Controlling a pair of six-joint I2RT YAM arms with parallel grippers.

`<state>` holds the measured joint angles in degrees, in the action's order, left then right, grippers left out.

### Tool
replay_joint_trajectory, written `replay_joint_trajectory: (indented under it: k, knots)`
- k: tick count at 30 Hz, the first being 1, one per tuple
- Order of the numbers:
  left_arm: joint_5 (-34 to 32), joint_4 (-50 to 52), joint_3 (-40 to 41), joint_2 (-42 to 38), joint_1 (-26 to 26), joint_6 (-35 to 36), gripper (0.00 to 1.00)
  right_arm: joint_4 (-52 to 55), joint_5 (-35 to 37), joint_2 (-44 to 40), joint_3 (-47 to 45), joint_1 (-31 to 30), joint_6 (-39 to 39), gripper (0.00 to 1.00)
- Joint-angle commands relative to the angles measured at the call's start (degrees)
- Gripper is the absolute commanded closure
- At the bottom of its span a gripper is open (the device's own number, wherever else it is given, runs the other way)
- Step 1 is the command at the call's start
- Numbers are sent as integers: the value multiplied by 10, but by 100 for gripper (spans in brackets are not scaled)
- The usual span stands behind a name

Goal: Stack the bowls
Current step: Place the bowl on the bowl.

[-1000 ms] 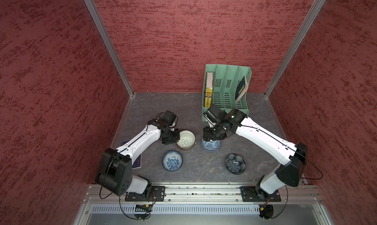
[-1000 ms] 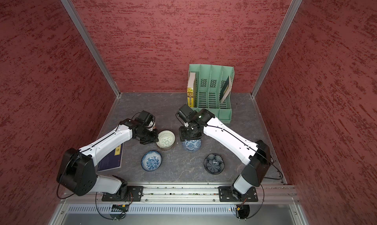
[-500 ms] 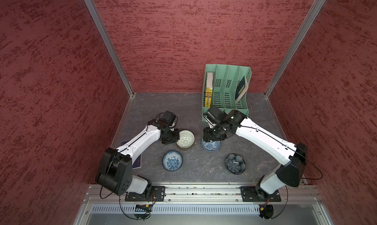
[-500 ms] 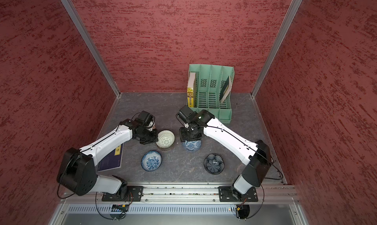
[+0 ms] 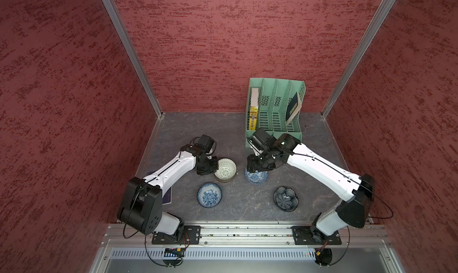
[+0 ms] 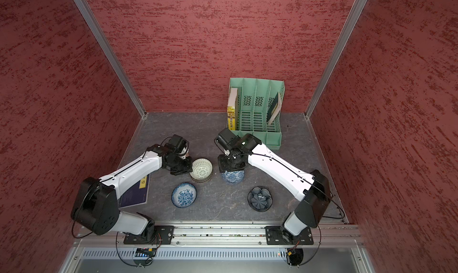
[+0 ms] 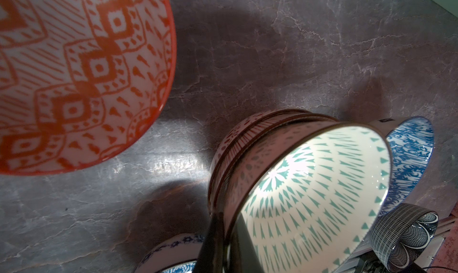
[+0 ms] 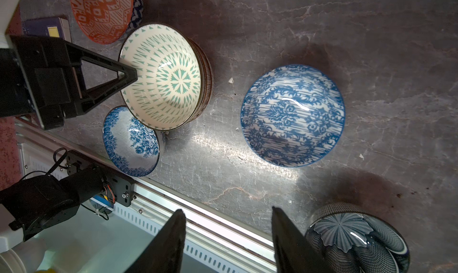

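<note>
The green rack (image 5: 275, 110) stands at the back; before it and toward my left arm sits a short stack (image 7: 235, 138) topped by the cream bowl (image 5: 225, 169), whose rim my left gripper (image 7: 224, 237) pinches tight; straight before the rack a blue striped bowl (image 5: 256, 178) lies under my right gripper (image 8: 228, 237), jaws apart, holding nothing; farther from the rack rest the blue rose bowl (image 5: 209, 194) and dark bowl (image 5: 285, 199); the orange bowl (image 8: 101, 11) sits farthest to the rack's left.

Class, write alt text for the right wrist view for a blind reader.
The left gripper pinches the rim of a cream-and-teal bowl topping a stack. The open right gripper hovers near a blue damask bowl on the grey table.
</note>
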<state>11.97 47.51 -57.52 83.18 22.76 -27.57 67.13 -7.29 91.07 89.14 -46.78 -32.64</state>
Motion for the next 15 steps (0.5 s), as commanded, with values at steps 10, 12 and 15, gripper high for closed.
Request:
replay_joint_trajectory:
  k: [10, 12, 15]
  knots:
    - [6, -20, -3, 4, -3, 5, 83, -13, 2, -16, -17, 2, -5, 42]
    - [5, -19, -4, 4, -3, 4, 81, -15, 2, -16, -19, 2, -5, 42]
    - [5, -19, -5, 2, -4, 4, 76, -15, 2, -16, -20, 1, -6, 42]
